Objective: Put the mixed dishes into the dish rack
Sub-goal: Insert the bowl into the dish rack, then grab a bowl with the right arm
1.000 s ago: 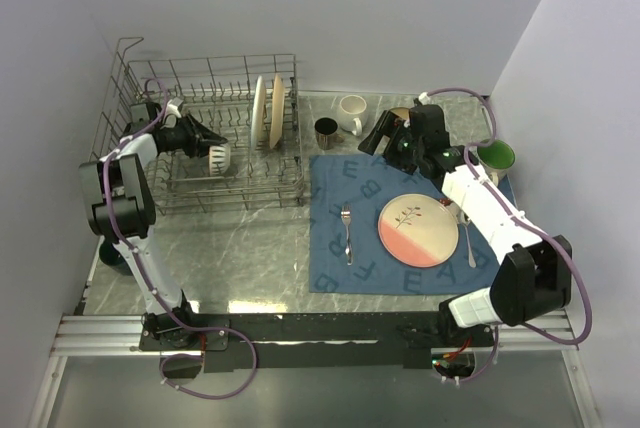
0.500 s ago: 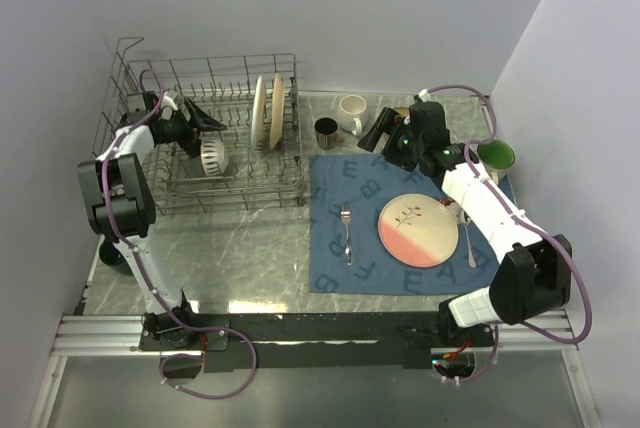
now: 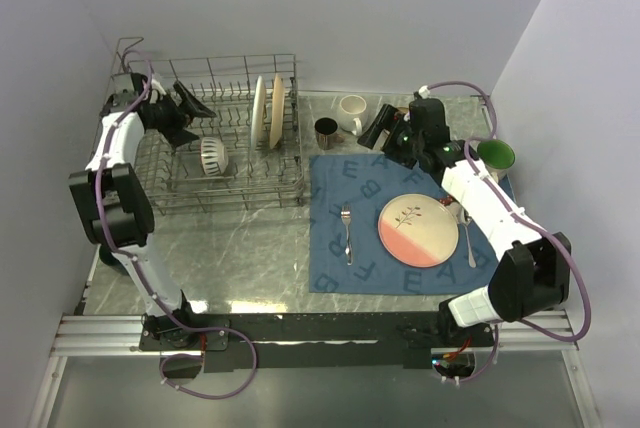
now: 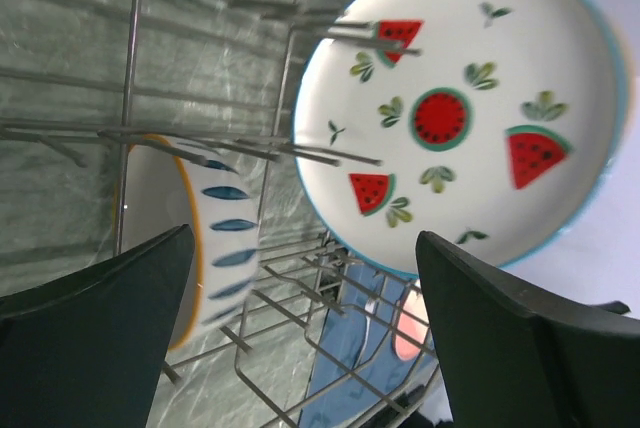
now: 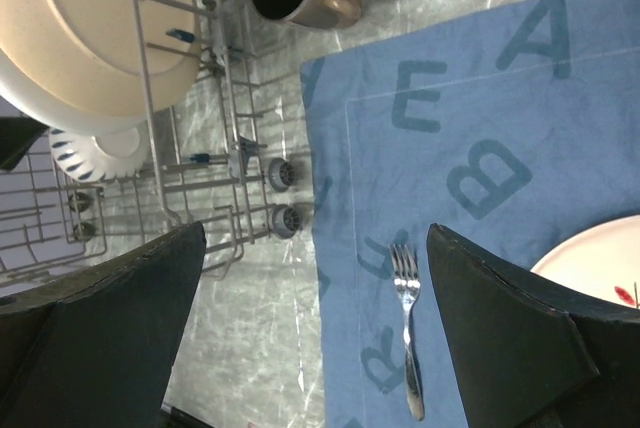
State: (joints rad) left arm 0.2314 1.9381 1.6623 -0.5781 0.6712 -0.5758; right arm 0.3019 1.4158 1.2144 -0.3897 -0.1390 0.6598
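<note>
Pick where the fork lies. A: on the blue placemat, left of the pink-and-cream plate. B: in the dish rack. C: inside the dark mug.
A: the fork lies flat on the blue placemat, left of the pink-and-cream plate.

the left gripper [image 3: 198,118] has let go of the small white bowl [image 3: 212,155] in the middle of the dish rack [image 3: 220,58]. its jaws, still mostly closed at the bowl a second ago, now stand spread wide with nothing between them. it has pulled back and up toward the rack's far left corner, and the bowl stands on edge among the tines. the right gripper [image 3: 375,134] has edged slightly farther back, off the rack's right side.
</note>
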